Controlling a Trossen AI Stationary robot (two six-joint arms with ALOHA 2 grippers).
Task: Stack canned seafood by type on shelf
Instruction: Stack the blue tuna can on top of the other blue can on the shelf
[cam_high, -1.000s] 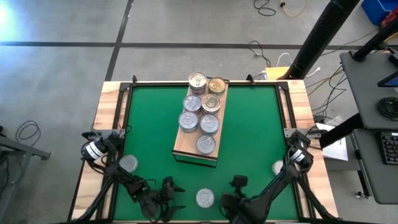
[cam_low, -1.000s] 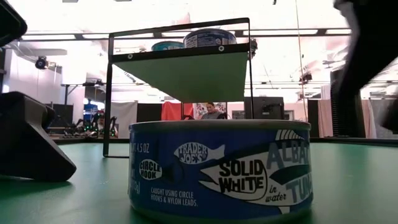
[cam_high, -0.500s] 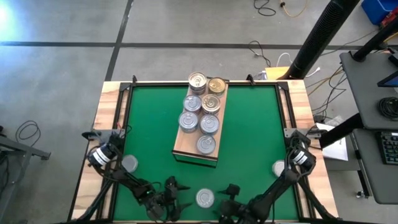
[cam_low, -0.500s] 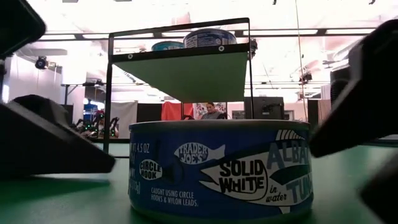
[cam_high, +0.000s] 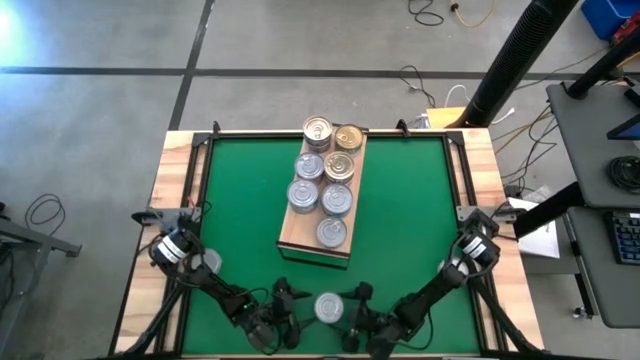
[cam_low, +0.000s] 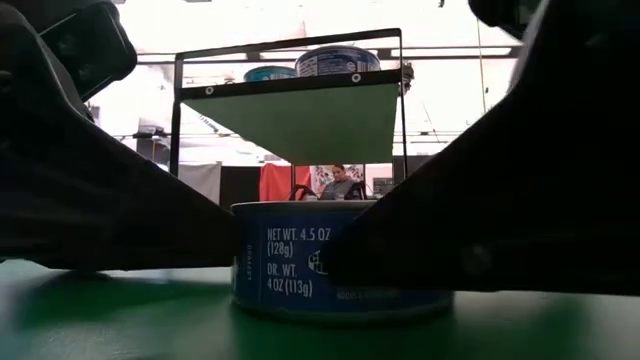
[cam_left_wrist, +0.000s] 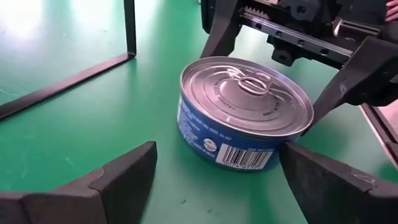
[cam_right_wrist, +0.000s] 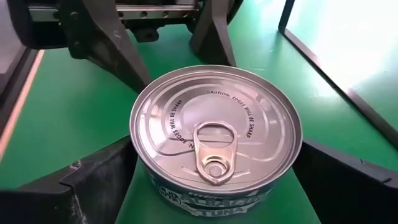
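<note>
Near the table's front edge in the high view, a silver-topped tin (cam_high: 329, 308) sits on the green mat between the left gripper (cam_high: 284, 312) and the right gripper (cam_high: 356, 310), both with fingers spread. Seven more tins stand on the shelf (cam_high: 300, 236) at mid-table, and one lies by each side edge — green mat lies bare either side of the shelf.

Low view: the blue-labelled tin (cam_low: 340, 260) is hemmed by dark fingers on both sides, the shelf's frame (cam_low: 290, 75) behind.

Left wrist view: the tin (cam_left_wrist: 244, 112) lies ahead of the parted fingertips (cam_left_wrist: 118, 177), untouched.

Right wrist view: the tin (cam_right_wrist: 214, 140) sits between the open fingers (cam_right_wrist: 99, 177), close on either side.
</note>
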